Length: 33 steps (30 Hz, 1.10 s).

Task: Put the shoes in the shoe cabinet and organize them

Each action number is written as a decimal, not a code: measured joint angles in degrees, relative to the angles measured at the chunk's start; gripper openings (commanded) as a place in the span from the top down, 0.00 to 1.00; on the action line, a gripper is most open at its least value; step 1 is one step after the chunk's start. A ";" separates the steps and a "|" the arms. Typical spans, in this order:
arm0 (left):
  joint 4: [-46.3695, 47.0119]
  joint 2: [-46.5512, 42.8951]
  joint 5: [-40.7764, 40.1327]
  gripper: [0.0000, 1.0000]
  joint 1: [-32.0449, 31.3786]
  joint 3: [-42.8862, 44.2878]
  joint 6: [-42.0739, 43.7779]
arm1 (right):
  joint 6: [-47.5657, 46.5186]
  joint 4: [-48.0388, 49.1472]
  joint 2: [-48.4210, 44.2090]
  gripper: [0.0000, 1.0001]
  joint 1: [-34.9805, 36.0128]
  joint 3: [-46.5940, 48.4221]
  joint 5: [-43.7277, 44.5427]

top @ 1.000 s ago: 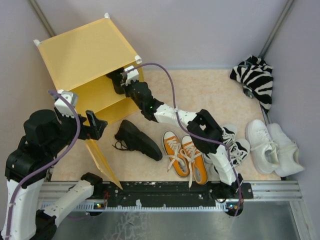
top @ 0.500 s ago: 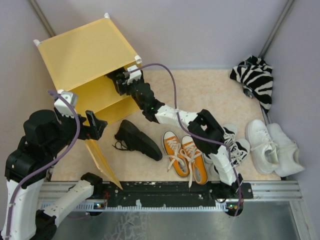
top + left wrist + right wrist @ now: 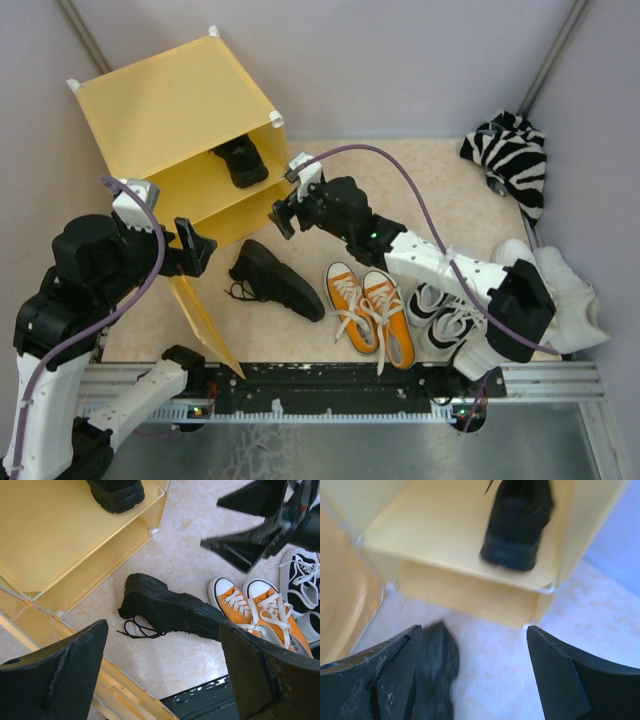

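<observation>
The yellow shoe cabinet (image 3: 170, 100) stands at the far left with its door (image 3: 205, 320) swung open toward me. One chunky black shoe (image 3: 240, 160) (image 3: 517, 522) rests alone on the inner shelf (image 3: 435, 535). Its mate (image 3: 275, 280) (image 3: 170, 610) lies on the floor in front. My right gripper (image 3: 282, 198) (image 3: 475, 675) hovers just outside the cabinet front, open and empty. My left gripper (image 3: 195, 250) (image 3: 162, 680) is open beside the door, holding nothing. Orange sneakers (image 3: 372, 315) (image 3: 255, 610), black-and-white sneakers (image 3: 445, 310) and white sneakers (image 3: 565, 290) sit along the near edge.
A zebra-striped cloth bundle (image 3: 515, 155) lies at the far right by the wall. The open door panel (image 3: 125, 690) slants under my left finger. My right forearm crosses above the black-and-white and white sneakers, hiding parts of them.
My right gripper opened, left the black shoe on the shelf and drew back out of the cabinet toward the right. Its elbow swung right. The left arm barely moved.
</observation>
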 measured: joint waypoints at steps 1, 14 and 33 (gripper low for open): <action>0.02 0.09 -0.02 0.01 0.00 0.00 0.00 | -1.05 -4.04 -1.07 0.15 0.00 0.07 -2.64; 0.42 1.20 -0.02 0.01 0.00 0.00 0.37 | -0.72 -24.09 -0.98 0.15 2.05 -8.33 -17.05; 1.36 1.42 0.04 0.01 0.00 -0.52 0.59 | 7.41 -21.51 2.12 0.89 6.10 -16.00 -7.65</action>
